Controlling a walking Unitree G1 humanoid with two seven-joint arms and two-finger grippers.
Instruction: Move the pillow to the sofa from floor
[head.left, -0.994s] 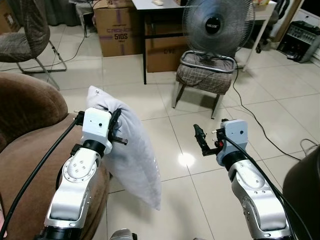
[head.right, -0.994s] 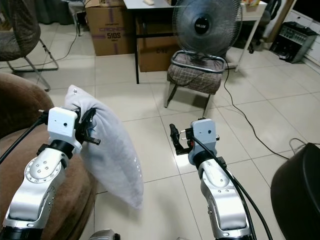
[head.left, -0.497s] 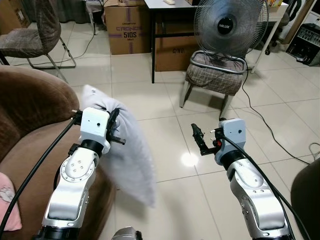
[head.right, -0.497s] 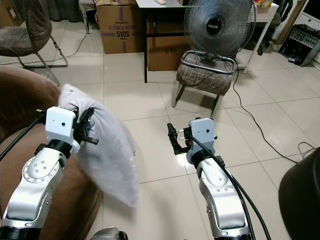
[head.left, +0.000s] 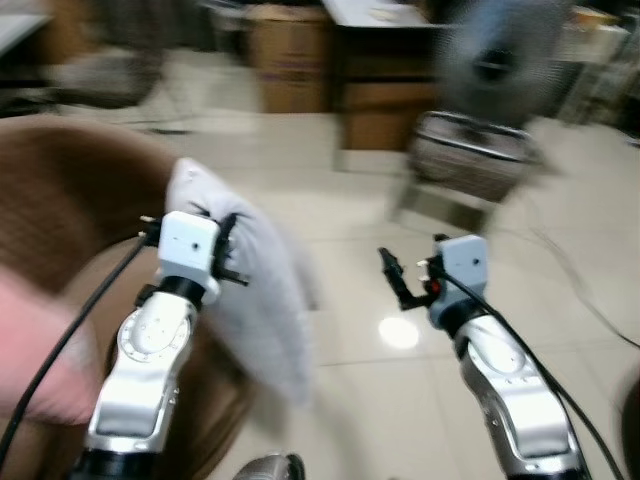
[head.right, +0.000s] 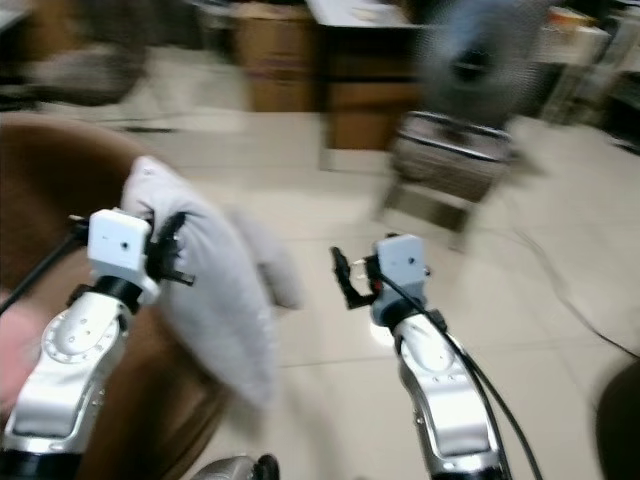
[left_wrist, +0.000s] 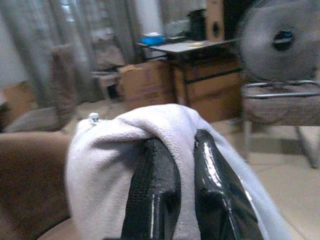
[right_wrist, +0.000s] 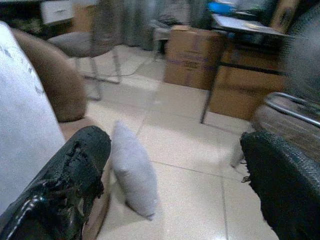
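Sofa (head.left: 60, 190), brown and rounded, sits at the robot's left, blurred in the head views. One pale grey pillow (head.left: 255, 290) hangs beside its edge, off the floor, its top corner bunched. The left wrist view shows the left gripper (left_wrist: 177, 165) pinching that corner, fingers nearly together. The right gripper (right_wrist: 175, 175) is spread wide, holding nothing.

Fan (left_wrist: 280, 42) above stool (left_wrist: 282, 107), boxes (right_wrist: 192, 55) behind
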